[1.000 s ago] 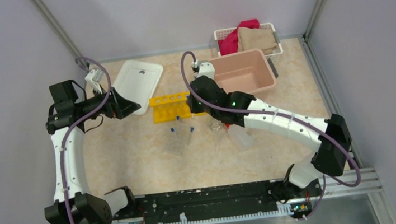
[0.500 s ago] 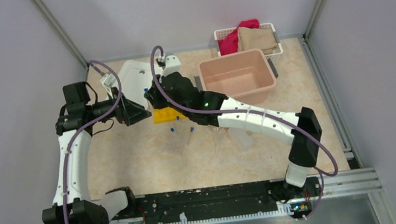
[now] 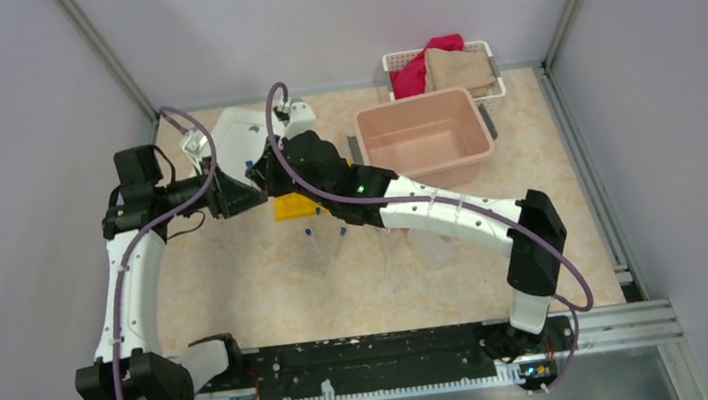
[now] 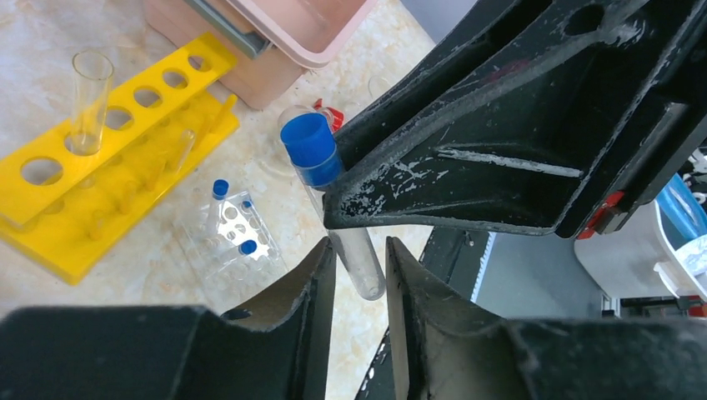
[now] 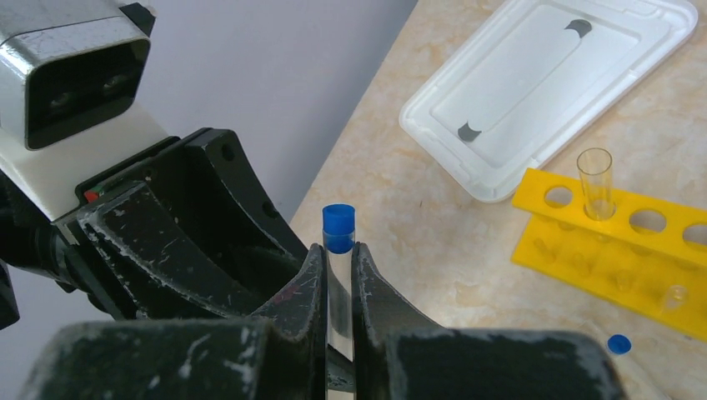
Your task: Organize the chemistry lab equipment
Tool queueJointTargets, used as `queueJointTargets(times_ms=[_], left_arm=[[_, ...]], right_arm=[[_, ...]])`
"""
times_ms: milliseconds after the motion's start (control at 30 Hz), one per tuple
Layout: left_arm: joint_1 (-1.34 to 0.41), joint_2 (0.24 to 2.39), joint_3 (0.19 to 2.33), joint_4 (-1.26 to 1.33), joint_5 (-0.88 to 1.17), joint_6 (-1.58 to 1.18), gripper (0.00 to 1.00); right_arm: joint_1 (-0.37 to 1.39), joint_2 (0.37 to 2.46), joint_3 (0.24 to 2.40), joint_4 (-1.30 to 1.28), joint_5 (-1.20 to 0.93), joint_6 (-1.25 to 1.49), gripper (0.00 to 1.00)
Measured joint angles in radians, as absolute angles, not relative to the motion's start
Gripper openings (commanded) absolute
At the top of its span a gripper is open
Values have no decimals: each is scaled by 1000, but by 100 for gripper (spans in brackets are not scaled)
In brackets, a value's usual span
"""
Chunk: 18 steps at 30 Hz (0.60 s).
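Holding one small blue-capped tube point(image 5: 338, 240) in the air, the right gripper point(image 5: 337, 254) has its fingers pressed together on the glass just below the cap. The tube is off the table, over the far-left part of the work area, just left of the yellow rack point(image 5: 613, 215) and near the corner of the white lid point(image 5: 542, 83). Its long axis runs cap-up from the right fingers, with the rounded bottom end projecting free below them. The left gripper point(image 4: 358, 246) faces the right one from the left, and that free bottom end lies between its two fingers. They flank the glass very closely on both sides, but they are still closing and not yet pressing on it. Both arms are at the tube, the right on the capped half and the left on the lower half. This reads as a hand-over between arms, judged close to the point of transfer. One uncapped tube stands in the yellow rack, and the clear rack point(image 4: 233, 242), holding further blue-capped tubes, lies nearer. The risk noted is the right fingers letting go before the left ones bear on smooth glass.
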<state>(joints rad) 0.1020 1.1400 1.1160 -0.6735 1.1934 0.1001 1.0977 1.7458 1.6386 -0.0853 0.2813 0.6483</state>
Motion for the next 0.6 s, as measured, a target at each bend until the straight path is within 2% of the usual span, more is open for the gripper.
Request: queueJointTargets(times_ms=[167, 200, 267, 300, 367, 600], left_arm=[[103, 1146, 1112, -672, 1181, 94, 9], [104, 1147, 1112, -672, 1178, 94, 5], [103, 1148, 1112, -673, 1171, 95, 0], [103, 1148, 1112, -675, 1168, 101, 0], [101, 1148, 1112, -682, 1167, 121, 0], [96, 1130, 1112, -726, 1162, 226, 0]], right_arm=[[1098, 1746, 1639, -76, 282, 649, 0], [1098, 1746, 1639, -76, 283, 648, 6], [1097, 1748, 1639, -78, 283, 648, 25], [1097, 1749, 1642, -83, 281, 649, 33], [1091, 1761, 1680, -128, 266, 659, 40], [1033, 1839, 1921, -366, 137, 664, 39]])
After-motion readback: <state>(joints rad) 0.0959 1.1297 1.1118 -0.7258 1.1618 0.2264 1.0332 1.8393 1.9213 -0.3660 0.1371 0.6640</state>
